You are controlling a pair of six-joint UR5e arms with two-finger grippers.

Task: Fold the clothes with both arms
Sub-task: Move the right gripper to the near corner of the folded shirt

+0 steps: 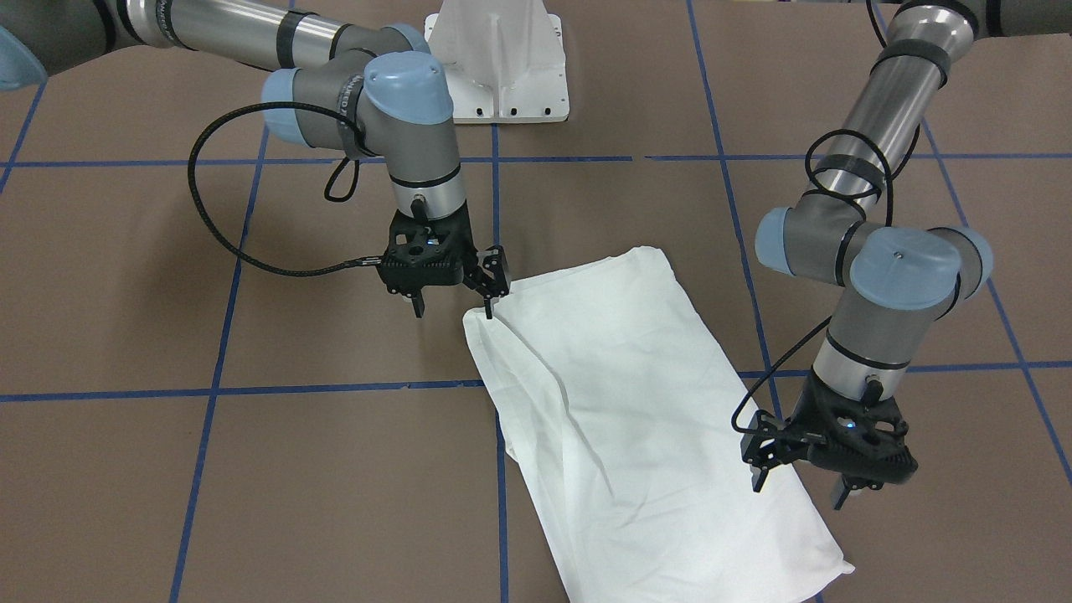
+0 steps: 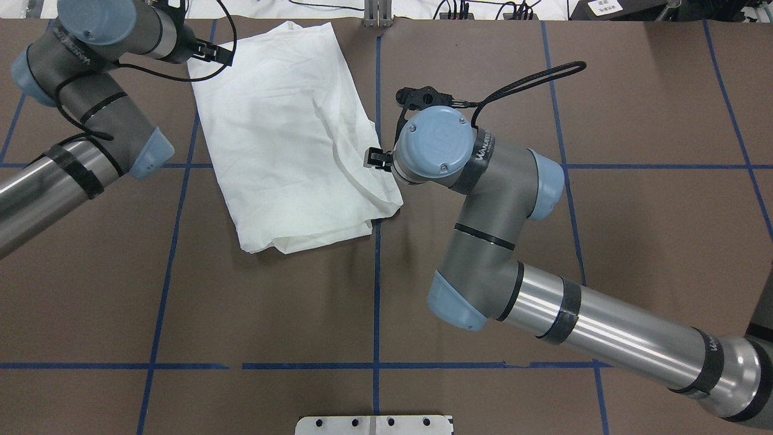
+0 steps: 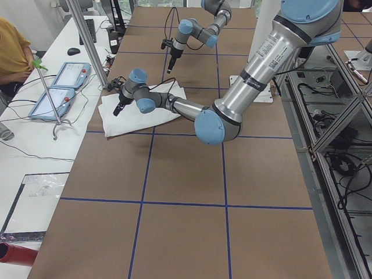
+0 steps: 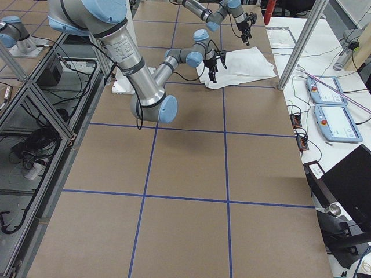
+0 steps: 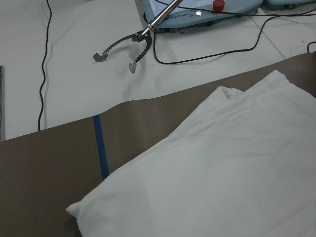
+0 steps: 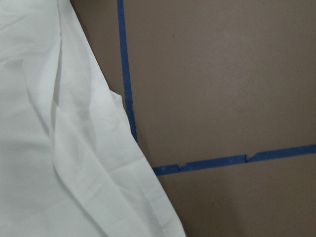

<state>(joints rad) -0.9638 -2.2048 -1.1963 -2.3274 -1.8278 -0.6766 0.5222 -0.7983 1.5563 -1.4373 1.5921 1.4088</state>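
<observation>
Looking from the front camera, the white T-shirt (image 1: 636, 394) lies flat on the brown tabletop (image 1: 251, 469). It is already folded into a long block with no sleeves sticking out. The right gripper (image 1: 454, 308) hangs at the shirt corner nearest the robot. Its jaws are spread apart and hold nothing, and both tips are well above the cloth. The left gripper (image 1: 800, 490) hangs low over the other long side, near the far end. Its jaws are apart and empty too.

From the overhead camera, the shirt slants between the two arms. Some wrinkles run near the right arm.

The two side cameras show the shirt small and far off, at the tabletop's far edge. The jaws are too tiny to judge there.

The left wrist camera sees a smooth shirt corner by a blue tape line (image 5: 100, 148). The right wrist camera sees a wrinkled hem beside more tape.

I think the first folds are done. What seems left is folding the long block in half and smoothing it.
</observation>
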